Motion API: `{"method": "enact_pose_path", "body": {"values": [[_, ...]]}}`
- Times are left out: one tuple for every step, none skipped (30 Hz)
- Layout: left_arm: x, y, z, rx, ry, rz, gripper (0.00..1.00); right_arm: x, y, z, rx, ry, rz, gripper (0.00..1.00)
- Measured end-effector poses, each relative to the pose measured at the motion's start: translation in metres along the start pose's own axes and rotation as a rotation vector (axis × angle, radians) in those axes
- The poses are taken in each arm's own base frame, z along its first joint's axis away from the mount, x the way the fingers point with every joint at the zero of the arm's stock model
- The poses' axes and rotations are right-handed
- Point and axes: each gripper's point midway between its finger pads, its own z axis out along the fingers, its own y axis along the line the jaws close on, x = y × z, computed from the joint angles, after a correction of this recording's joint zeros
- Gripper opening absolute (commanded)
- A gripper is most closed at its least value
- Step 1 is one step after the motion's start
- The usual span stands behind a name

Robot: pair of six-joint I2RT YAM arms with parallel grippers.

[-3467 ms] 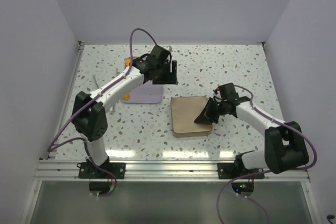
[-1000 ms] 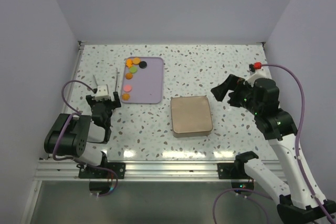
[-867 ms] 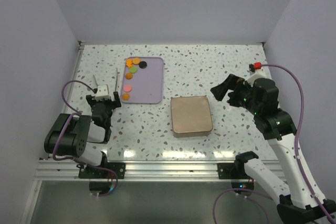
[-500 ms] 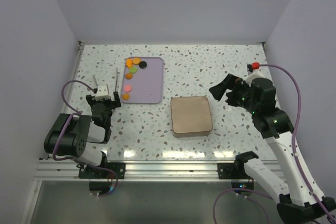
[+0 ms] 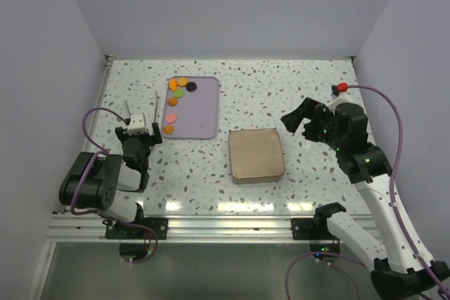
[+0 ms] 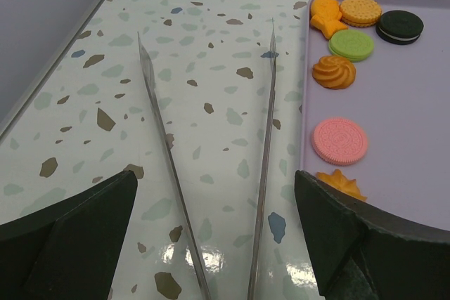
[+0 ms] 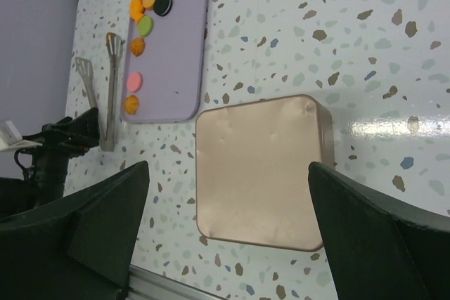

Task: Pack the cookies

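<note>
Several cookies lie along the left side of a lilac tray: orange ones, a green one, a black one and a pink one. My left gripper rests low by the tray's near left corner, open. Metal tongs lie on the table between its fingers. My right gripper hangs open above the table, right of a copper square tin. In the right wrist view that tin lies below its spread fingers, untouched.
The tongs point away from me along the tray's left edge. White walls close the table on three sides, and a metal rail runs along the near edge. The left arm shows at the right wrist view's left edge.
Since 3.5 s ago the left arm pulled back from over the tray and folded low; the right gripper lifted off the tin. Over the last second the right arm drifted slightly.
</note>
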Motion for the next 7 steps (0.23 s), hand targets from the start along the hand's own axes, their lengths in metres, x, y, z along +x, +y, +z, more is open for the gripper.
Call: {"method": "enact_pose_path", "body": {"values": [[0.000,0.000,0.000,0.000,0.000,0.000,1.00,-0.001,-0.002,0.001,0.012,-0.005,0.001,0.99],[0.000,0.000,0.000,0.000,0.000,0.000,1.00,-0.001,-0.004,0.001,0.021,-0.008,0.002,0.99],[0.000,0.000,0.000,0.000,0.000,0.000,1.00,-0.002,-0.006,0.003,0.034,-0.012,0.004,0.99],[0.000,0.000,0.000,0.000,0.000,0.000,1.00,-0.003,-0.008,0.004,0.045,-0.016,0.005,0.99],[0.000,0.000,0.000,0.000,0.000,0.000,1.00,-0.003,-0.011,0.006,0.062,-0.018,0.006,0.99],[0.000,0.000,0.000,0.000,0.000,0.000,1.00,-0.004,-0.014,0.008,0.078,-0.020,0.006,0.99],[0.000,0.000,0.000,0.000,0.000,0.000,1.00,-0.004,-0.018,0.012,0.099,-0.024,0.006,0.99]]}}
